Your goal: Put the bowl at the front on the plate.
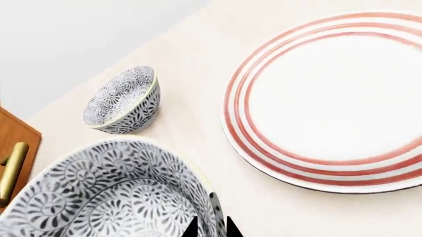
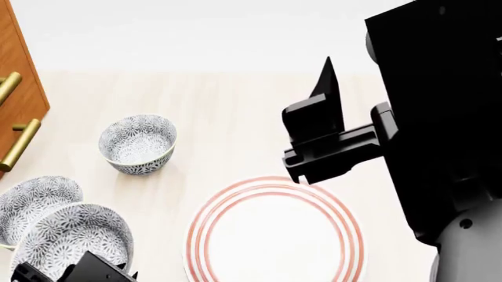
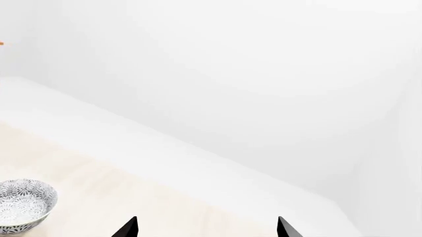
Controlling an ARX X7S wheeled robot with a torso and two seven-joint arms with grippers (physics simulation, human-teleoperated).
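Left wrist view: the left gripper [image 1: 211, 228] pinches the rim of the bowl [image 1: 112, 195]; the plate [image 1: 264, 148] is beside it.

Head view: bowl at the worktop's [image 2: 227, 100] front-left corner.

Right wrist view: the right gripper [image 3: 207, 228] is spread, clutching nothing.

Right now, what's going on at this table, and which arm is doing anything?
The left gripper is at the rim of the nearest small grey-blue floral bowl, low at the head view's left; whether it has closed on the rim cannot be told. The wide white plate with red rings lies bare beside it. A second floral bowl touches the first, and a third stands apart farther back. The right gripper hangs open above the light wooden table, holding nothing.
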